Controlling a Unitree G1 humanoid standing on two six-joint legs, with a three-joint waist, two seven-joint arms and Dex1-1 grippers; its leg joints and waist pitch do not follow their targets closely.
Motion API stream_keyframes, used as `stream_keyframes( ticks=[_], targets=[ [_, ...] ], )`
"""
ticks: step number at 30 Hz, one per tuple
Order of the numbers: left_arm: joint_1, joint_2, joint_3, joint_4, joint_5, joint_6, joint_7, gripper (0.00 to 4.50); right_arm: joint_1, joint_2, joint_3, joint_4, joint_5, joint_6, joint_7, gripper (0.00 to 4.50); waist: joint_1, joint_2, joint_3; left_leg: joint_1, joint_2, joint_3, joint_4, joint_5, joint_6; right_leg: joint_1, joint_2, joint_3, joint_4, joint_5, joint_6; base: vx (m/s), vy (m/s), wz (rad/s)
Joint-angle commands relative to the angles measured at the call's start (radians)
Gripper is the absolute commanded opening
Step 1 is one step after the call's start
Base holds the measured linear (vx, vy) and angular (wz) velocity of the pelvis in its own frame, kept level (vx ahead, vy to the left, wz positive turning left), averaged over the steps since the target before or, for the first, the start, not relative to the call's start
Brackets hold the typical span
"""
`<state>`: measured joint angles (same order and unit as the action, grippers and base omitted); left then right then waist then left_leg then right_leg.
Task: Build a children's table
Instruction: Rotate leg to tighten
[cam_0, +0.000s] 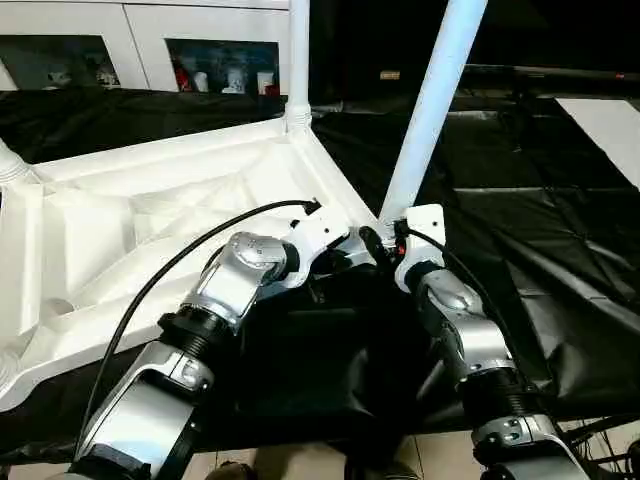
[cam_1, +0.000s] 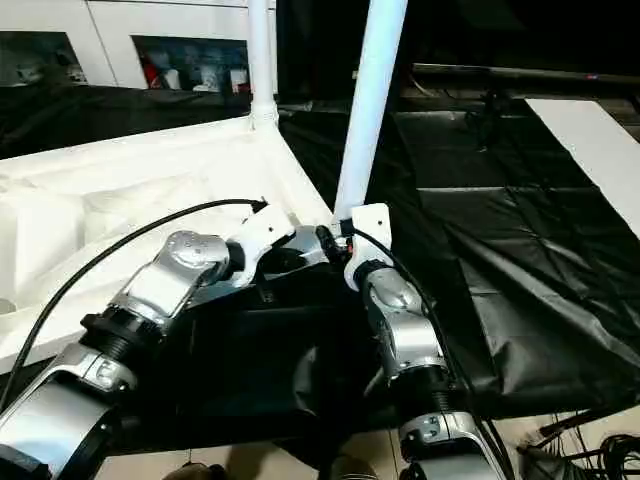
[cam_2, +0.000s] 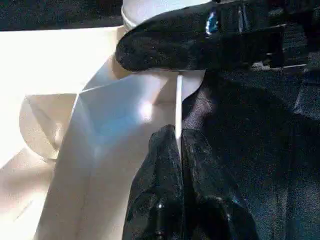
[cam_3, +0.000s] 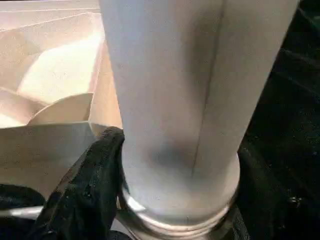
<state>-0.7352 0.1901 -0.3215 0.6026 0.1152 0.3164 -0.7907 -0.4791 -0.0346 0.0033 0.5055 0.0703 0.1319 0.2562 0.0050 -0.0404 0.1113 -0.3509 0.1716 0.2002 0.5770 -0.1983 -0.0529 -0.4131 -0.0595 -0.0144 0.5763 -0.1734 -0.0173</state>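
— Where does the tabletop (cam_0: 150, 210) sit for us?
— Upside down on the black sheet (cam_0: 540, 250), ribs up. Its near corner lies just beyond both our pincers. One leg (cam_0: 298, 60) stands upright in the far corner socket, well beyond the pincers, and a second leg (cam_0: 432, 110) rises from the near corner, leaning a little.
— And our left pincer (cam_2: 179, 145)?
— Clenched, its two black fingers pressed together, with the thin white edge of the tabletop right at their tips; from the wrist we can't quite tell whether that edge is pinched between them or only just ahead.
— The right pincer (cam_0: 385, 245)?
— Spread wide around the foot of the leaning leg, one black finger (cam_3: 90, 185) against the leg's side just above its flared ring. It looks to us like a grip on the leg, though the other finger is hidden behind it.
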Motion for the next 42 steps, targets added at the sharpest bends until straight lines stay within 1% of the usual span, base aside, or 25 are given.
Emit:
stream_keyframes(
  ticks=[1, 3, 4, 6, 9, 10, 11, 12, 13, 15, 16, 17, 19, 21, 22, 23, 25, 26, 27, 29, 31, 33, 34, 38, 42],
  targets=[
    [0.037, 0.027, -0.019, 0.026, 0.035, 0.021, 0.025, 0.0, 0.031, -0.01, 0.064, -0.037, 0.029, 0.026, 0.136, 3.51, 0.0, -0.002, -0.045, 0.002, 0.052, -0.03, -0.083, -0.291, 0.038, 0.03, -0.075, 0.041, -0.079, -0.38, -0.167, 0.0, 0.0, 0.0],
    [0.038, 0.031, -0.02, 0.022, 0.034, 0.02, 0.02, 0.0, 0.031, -0.017, 0.068, -0.043, 0.031, 0.029, 0.152, 3.65, 0.0, -0.003, -0.047, -0.002, 0.053, -0.029, -0.083, -0.257, 0.05, 0.032, -0.075, 0.041, -0.076, -0.357, -0.173, 0.0, 0.0, 0.0],
    [0.042, 0.038, -0.019, 0.012, 0.032, 0.02, 0.012, 0.0, 0.03, -0.031, 0.075, -0.053, 0.039, 0.037, 0.189, 3.65, -0.004, -0.007, -0.047, -0.005, 0.054, -0.029, -0.082, -0.239, 0.054, 0.033, -0.076, 0.04, -0.074, -0.344, -0.18, 0.0, 0.0, 0.0],
    [0.061, 0.065, -0.018, -0.036, 0.028, 0.021, -0.027, 0.0, 0.022, -0.091, 0.095, -0.077, 0.065, 0.056, 0.308, 3.85, -0.002, -0.008, -0.047, -0.003, 0.054, -0.027, -0.079, -0.226, 0.064, 0.036, -0.076, 0.04, -0.074, -0.339, -0.187, 0.0, 0.0, 0.0],
    [0.073, 0.082, -0.021, -0.066, 0.02, 0.02, -0.057, 0.0, 0.018, -0.127, 0.101, -0.087, 0.082, 0.058, 0.384, 3.85, -0.005, -0.01, -0.05, -0.006, 0.054, -0.024, -0.076, -0.188, 0.083, 0.037, -0.076, 0.04, -0.069, -0.293, -0.205, 0.0, 0.0, 0.0],
    [0.085, 0.101, -0.027, -0.097, 0.009, 0.011, -0.094, 0.0, 0.023, -0.171, 0.115, -0.106, 0.097, 0.054, 0.482, 3.85, -0.006, -0.013, -0.052, -0.007, 0.053, -0.023, -0.074, -0.172, 0.091, 0.04, -0.076, 0.038, -0.067, -0.276, -0.212, 0.0, 0.0, 0.0],
    [0.093, 0.116, -0.033, -0.116, 0.003, -0.001, -0.121, 0.0, 0.026, -0.197, 0.122, -0.117, 0.104, 0.051, 0.534, 3.85, -0.006, -0.014, -0.054, -0.01, 0.053, -0.024, -0.072, -0.145, 0.105, 0.047, -0.076, 0.038, -0.062, -0.24, -0.221, 0.0, 0.0, 0.0],
    [0.099, 0.124, -0.037, -0.127, -0.001, -0.009, -0.137, 0.0, 0.028, -0.212, 0.126, -0.124, 0.107, 0.05, 0.565, 3.85, -0.008, -0.014, -0.055, -0.011, 0.054, -0.022, -0.07, -0.134, 0.114, 0.045, -0.075, 0.037, -0.06, -0.222, -0.228, 0.0, 0.0, 0.0],
    [0.112, 0.144, -0.045, -0.157, -0.014, -0.01, -0.179, 0.0, 0.03, -0.242, 0.136, -0.137, 0.108, 0.043, 0.621, 3.85, -0.009, -0.011, -0.057, -0.009, 0.055, -0.019, -0.067, -0.108, 0.128, 0.045, -0.074, 0.037, -0.055, -0.173, -0.246, 0.0, 0.0, 0.0],
    [0.123, 0.159, -0.052, -0.179, -0.025, -0.009, -0.209, 0.0, 0.032, -0.263, 0.143, -0.146, 0.113, 0.043, 0.666, 3.85, -0.009, -0.013, -0.067, -0.011, 0.052, -0.015, -0.058, -0.019, 0.162, 0.052, -0.072, 0.037, -0.034, -0.014, -0.285, 0.0, 0.0, 0.0],
    [0.127, 0.165, -0.055, -0.188, -0.028, -0.012, -0.222, 0.0, 0.033, -0.27, 0.145, -0.149, 0.116, 0.045, 0.683, 3.85, -0.008, -0.013, -0.068, -0.011, 0.052, -0.015, -0.055, 0.005, 0.172, 0.055, -0.071, 0.037, -0.029, 0.033, -0.296, 0.0, 0.0, 0.0],
    [0.135, 0.176, -0.061, -0.204, -0.034, -0.022, -0.246, 0.0, 0.035, -0.283, 0.15, -0.156, 0.125, 0.047, 0.714, 3.85, -0.007, -0.014, -0.071, -0.013, 0.051, -0.014, -0.051, 0.042, 0.195, 0.056, -0.069, 0.036, -0.02, 0.111, -0.315, 0.0, 0.0, 0.0],
    [0.145, 0.189, -0.067, -0.228, -0.046, -0.023, -0.281, 0.0, 0.037, -0.297, 0.156, -0.163, 0.137, 0.05, 0.749, 3.85, -0.007, -0.013, -0.069, -0.015, 0.054, -0.013, -0.048, 0.058, 0.22, 0.053, -0.069, 0.034, -0.015, 0.153, -0.335, 0.0, 0.0, 0.0],
    [0.157, 0.198, -0.071, -0.254, -0.062, -0.021, -0.316, 0.0, 0.037, -0.303, 0.163, -0.165, 0.142, 0.047, 0.771, 3.85, -0.006, -0.011, -0.064, -0.011, 0.057, -0.012, -0.05, 0.016, 0.214, 0.048, -0.07, 0.031, -0.023, 0.079, -0.334, 0.0, 0.0, 0.0],
    [0.162, 0.201, -0.075, -0.268, -0.067, -0.021, -0.331, 0.0, 0.039, -0.305, 0.17, -0.165, 0.14, 0.039, 0.785, 3.85, -0.007, -0.011, -0.06, -0.011, 0.06, -0.014, -0.053, -0.022, 0.195, 0.046, -0.072, 0.03, -0.03, 0.006, -0.329, 0.0, 0.0, 0.0],
    [0.164, 0.202, -0.077, -0.274, -0.071, -0.023, -0.339, 0.0, 0.04, -0.304, 0.172, -0.163, 0.136, 0.032, 0.783, 3.85, -0.007, -0.011, -0.058, -0.01, 0.06, -0.014, -0.055, -0.043, 0.184, 0.045, -0.072, 0.03, -0.034, -0.035, -0.323, 0.0, 0.0, 0.0],
    [0.171, 0.207, -0.079, -0.291, -0.077, -0.022, -0.356, 0.0, 0.038, -0.301, 0.173, -0.155, 0.134, 0.018, 0.784, 3.85, -0.006, -0.008, -0.054, -0.005, 0.061, -0.016, -0.059, -0.115, 0.131, 0.04, -0.073, 0.032, -0.047, -0.17, -0.292, 0.0, 0.0, 0.0],
    [0.173, 0.209, -0.08, -0.298, -0.079, -0.018, -0.361, 0.0, 0.036, -0.299, 0.173, -0.151, 0.132, 0.012, 0.783, 3.85, -0.007, -0.008, -0.054, -0.005, 0.06, -0.016, -0.06, -0.127, 0.114, 0.039, -0.072, 0.033, -0.048, -0.193, -0.282, 0.0, 0.0, 0.0],
    [0.177, 0.213, -0.082, -0.311, -0.085, -0.012, -0.369, 0.0, 0.032, -0.297, 0.174, -0.139, 0.12, -0.011, 0.778, 3.85, -0.007, -0.008, -0.054, -0.005, 0.06, -0.017, -0.061, -0.128, 0.102, 0.038, -0.072, 0.034, -0.048, -0.196, -0.276, 0.0, 0.0, 0.0],
    [0.181, 0.219, -0.086, -0.324, -0.093, -0.015, -0.382, 0.0, 0.027, -0.293, 0.174, -0.125, 0.1, -0.043, 0.77, 3.85, -0.004, -0.007, -0.057, -0.003, 0.06, -0.016, -0.059, -0.123, 0.097, 0.037, -0.072, 0.035, -0.045, -0.183, -0.275, 0.0, 0.0, 0.0],
    [0.185, 0.223, -0.087, -0.338, -0.1, -0.007, -0.393, 0.0, 0.021, -0.29, 0.168, -0.114, 0.088, -0.073, 0.752, 3.85, 0.001, -0.007, -0.06, -0.004, 0.059, -0.014, -0.057, -0.083, 0.107, 0.038, -0.071, 0.036, -0.035, -0.105, -0.288, 0.0, 0.0, 0.0],
    [0.187, 0.225, -0.085, -0.343, -0.102, -0.004, -0.39, 0.0, 0.017, -0.295, 0.162, -0.118, 0.096, -0.067, 0.762, 3.85, 0.007, -0.006, -0.062, 0.0, 0.06, -0.011, -0.055, -0.059, 0.125, 0.038, -0.068, 0.036, -0.03, -0.049, -0.3, 0.0, 0.0, 0.0],
    [0.187, 0.225, -0.085, -0.344, -0.102, -0.004, -0.39, 0.0, 0.016, -0.296, 0.162, -0.119, 0.095, -0.067, 0.764, 3.85, 0.01, -0.007, -0.061, -0.005, 0.058, -0.012, -0.055, -0.046, 0.133, 0.042, -0.068, 0.035, -0.028, -0.036, -0.3, 0.0, 0.0, 0.0],
    [0.186, 0.226, -0.083, -0.339, -0.097, -0.005, -0.389, 0.0, 0.023, -0.309, 0.176, -0.13, 0.096, -0.066, 0.802, 3.85, 0.01, -0.009, -0.062, -0.006, 0.057, -0.013, -0.054, -0.063, 0.129, 0.044, -0.07, 0.035, -0.031, -0.069, -0.294, 0.0, 0.0, 0.0],
    [0.186, 0.224, -0.079, -0.339, -0.092, -0.002, -0.394, 0.0, 0.031, -0.319, 0.192, -0.123, 0.09, -0.082, 0.831, 3.85, 0.013, -0.011, -0.064, -0.006, 0.056, -0.012, -0.051, -0.053, 0.133, 0.045, -0.069, 0.035, -0.029, -0.064, -0.29, 0.0, 0.0, 0.0]
  ],
)
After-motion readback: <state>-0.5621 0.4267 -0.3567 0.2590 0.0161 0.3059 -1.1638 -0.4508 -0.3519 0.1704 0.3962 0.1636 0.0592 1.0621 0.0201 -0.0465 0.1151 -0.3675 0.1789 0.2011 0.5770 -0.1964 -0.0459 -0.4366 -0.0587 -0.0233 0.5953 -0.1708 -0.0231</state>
